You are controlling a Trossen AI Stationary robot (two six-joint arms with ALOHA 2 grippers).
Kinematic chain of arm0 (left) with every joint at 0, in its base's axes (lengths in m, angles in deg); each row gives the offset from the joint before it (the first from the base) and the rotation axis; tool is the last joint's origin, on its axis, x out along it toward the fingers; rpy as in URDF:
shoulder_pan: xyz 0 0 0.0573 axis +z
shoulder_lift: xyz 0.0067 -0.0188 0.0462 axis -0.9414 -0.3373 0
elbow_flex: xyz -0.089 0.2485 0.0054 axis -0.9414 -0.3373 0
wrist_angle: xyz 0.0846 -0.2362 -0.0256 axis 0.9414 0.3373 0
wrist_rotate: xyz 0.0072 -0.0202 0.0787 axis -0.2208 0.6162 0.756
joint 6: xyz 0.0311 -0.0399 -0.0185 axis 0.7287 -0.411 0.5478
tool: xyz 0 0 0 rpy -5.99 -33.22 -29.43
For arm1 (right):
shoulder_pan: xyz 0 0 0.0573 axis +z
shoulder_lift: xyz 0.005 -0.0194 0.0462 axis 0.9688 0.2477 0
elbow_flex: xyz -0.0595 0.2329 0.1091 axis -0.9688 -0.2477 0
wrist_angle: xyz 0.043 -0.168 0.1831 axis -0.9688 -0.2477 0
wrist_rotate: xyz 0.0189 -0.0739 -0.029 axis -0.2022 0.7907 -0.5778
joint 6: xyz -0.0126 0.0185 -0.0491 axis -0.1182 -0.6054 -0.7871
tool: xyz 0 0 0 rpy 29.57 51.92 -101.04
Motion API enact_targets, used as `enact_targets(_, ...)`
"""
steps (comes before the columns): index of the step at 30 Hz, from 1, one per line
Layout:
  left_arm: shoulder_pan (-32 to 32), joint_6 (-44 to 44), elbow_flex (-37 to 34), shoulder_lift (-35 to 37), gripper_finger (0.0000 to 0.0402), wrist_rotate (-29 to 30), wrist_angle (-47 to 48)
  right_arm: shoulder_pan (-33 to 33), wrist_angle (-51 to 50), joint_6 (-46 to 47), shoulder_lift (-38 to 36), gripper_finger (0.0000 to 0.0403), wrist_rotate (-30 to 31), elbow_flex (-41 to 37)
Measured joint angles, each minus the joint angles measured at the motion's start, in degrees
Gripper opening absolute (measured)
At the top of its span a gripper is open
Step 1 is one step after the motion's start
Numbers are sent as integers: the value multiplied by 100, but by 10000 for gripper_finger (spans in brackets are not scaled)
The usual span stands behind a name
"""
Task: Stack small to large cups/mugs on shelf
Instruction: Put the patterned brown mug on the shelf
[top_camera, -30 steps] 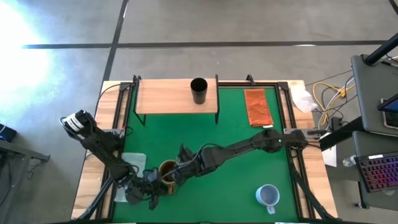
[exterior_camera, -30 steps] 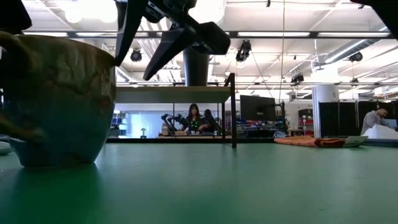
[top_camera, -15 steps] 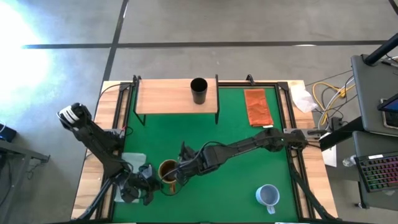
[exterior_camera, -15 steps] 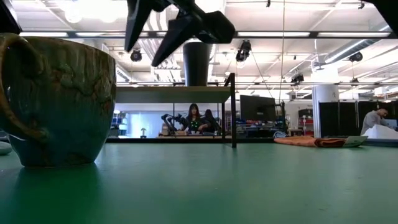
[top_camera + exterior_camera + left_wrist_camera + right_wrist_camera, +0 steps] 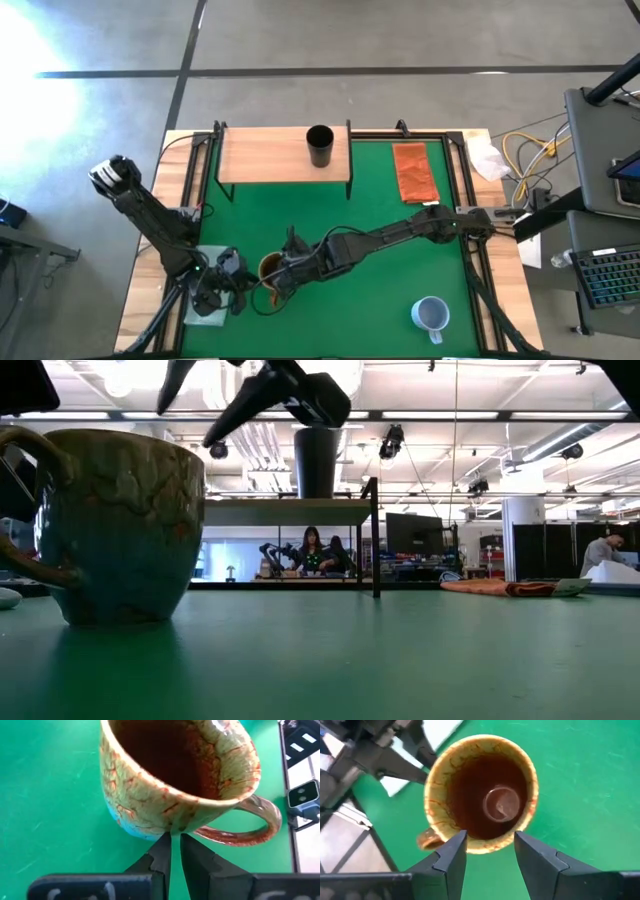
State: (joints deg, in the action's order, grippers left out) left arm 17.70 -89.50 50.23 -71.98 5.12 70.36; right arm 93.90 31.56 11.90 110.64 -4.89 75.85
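The green-topped bench [image 5: 400, 260] carries everything, and across its 12 o'clock edge stands the light wooden rectangular shelf on thin black legs [image 5: 262, 158]. On the shelf's right end sits the small black handleless cup [image 5: 320, 145], upright. Well apart, toward 5 o'clock, the pale blue-grey mug with a handle [image 5: 430, 314] waits on the bench; an orange folded cloth [image 5: 414, 172] lies at about 1 o'clock.

The brown-mustard glazed mug with a handle [image 5: 481, 794] stands upright on the bench toward 7 o'clock. The right end effector [image 5: 490, 850] hangs directly above it, looking straight down into the bowl, fingers part open and holding nothing, one finger on each side of the near part of the rim. So the mug lies just below and slightly forward of that end effector; its handle juts out sideways, clear of the finger gap, toward 6 o'clock. The right arm looks the better placed to take it, and a straight descent should let the fingers pinch the wall.

The left end effector [image 5: 171, 855] sits just beside the mug on its 9 o'clock side, level with the mug's upper part, fingers closed together on nothing.

The mug is wide-mouthed, mottled mustard with reddish crackle veins, dark brown inside, bluish near the foot [image 5: 110, 585].
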Motion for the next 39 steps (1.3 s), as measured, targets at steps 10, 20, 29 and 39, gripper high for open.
enact_targets(10, 4, -4, 0, -146, 26, -161, -104, -93, -29, 4, 9, 157, 118, -307)
enact_targets(20, 4, 0, 0, -183, 26, -166, -169, -203, 603, 99, 13, 157, -176, -748)
enact_targets(29, 64, 16, -68, -183, 26, -52, -131, -258, 603, -78, 13, 157, -166, -739)
enact_targets(39, 316, 37, -252, -151, 26, -74, -187, -479, 576, -383, 13, 157, -150, -722)
